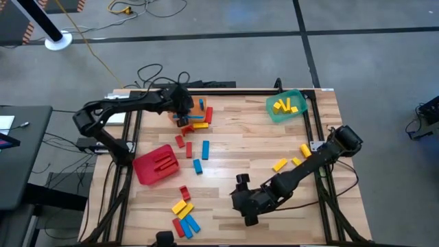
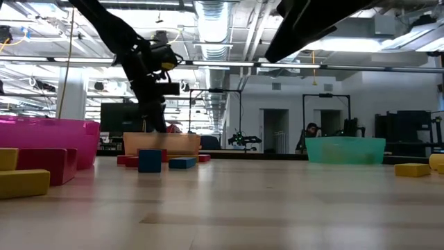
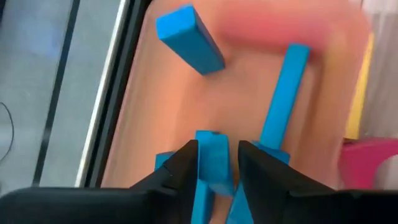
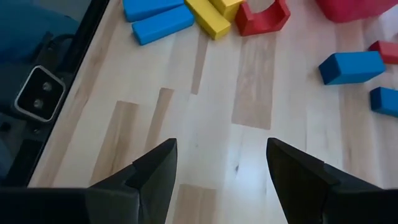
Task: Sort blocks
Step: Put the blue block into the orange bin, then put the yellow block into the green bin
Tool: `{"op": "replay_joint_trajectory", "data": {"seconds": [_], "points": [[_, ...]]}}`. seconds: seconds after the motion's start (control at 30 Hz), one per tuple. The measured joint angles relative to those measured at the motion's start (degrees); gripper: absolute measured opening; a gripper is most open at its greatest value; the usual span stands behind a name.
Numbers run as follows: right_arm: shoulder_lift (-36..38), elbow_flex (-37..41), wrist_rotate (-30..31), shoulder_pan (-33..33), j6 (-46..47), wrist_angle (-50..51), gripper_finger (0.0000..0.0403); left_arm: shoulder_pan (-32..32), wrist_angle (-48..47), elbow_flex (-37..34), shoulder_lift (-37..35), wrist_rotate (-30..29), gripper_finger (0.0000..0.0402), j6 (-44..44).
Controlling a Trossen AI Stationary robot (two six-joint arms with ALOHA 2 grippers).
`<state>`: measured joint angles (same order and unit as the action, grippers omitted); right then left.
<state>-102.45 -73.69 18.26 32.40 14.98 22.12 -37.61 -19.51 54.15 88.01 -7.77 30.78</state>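
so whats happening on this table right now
Two robot arms are sorting coloured blocks into bins. The left pincer is over the orange bin at the table's far side, a blue block between its fingers, with other blue blocks already in the bin. The right pincer hangs open over bare wood near the front. Yellow blocks sit in the green bin, red ones in the red bin; many lie loose.

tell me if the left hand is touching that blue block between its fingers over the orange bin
Cannot tell. In the left wrist view the left hand has a blue block between its fingers over the orange bin, but whether slim gaps or contact flank it is unclear.
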Motion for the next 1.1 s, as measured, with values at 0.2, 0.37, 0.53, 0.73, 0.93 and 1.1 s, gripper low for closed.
{"op": "replay_joint_trajectory", "data": {"seconds": [0.2,0.37,0.53,0.73,0.93,1.1], "points": [[-0.02,-0.01,0.71,-1.72,-1.74,-1.7,0.026,0.77,0.01,0.0,-3.95,0.17,0.0134,-0.26],[-0.02,-0.02,1.68,-4.49,-6.33,-4.24,0.026,2.48,-0.72,0.0,-8.96,0.24,0.0137,-0.66],[-0.02,-0.02,1.85,-8.94,-12.42,-7.35,0.026,5.22,-3.78,0.0,-14.48,0.61,0.0137,-3.23],[-0.02,-0.02,0.32,-16.13,-20.93,-10.77,0.026,10.89,-13.24,0.0,-20.57,4.32,0.0138,-8.66],[-2.52,-0.06,-8.67,-23.24,-27.62,-17.66,0.026,20.27,-24.5,-0.01,-23.6,4.74,0.0138,-15.25],[-8.56,-0.04,-11.47,-28.09,-30.95,-25.47,0.026,30.02,-28.58,-0.02,-24.53,4.71,0.0138,-22.82]]}}
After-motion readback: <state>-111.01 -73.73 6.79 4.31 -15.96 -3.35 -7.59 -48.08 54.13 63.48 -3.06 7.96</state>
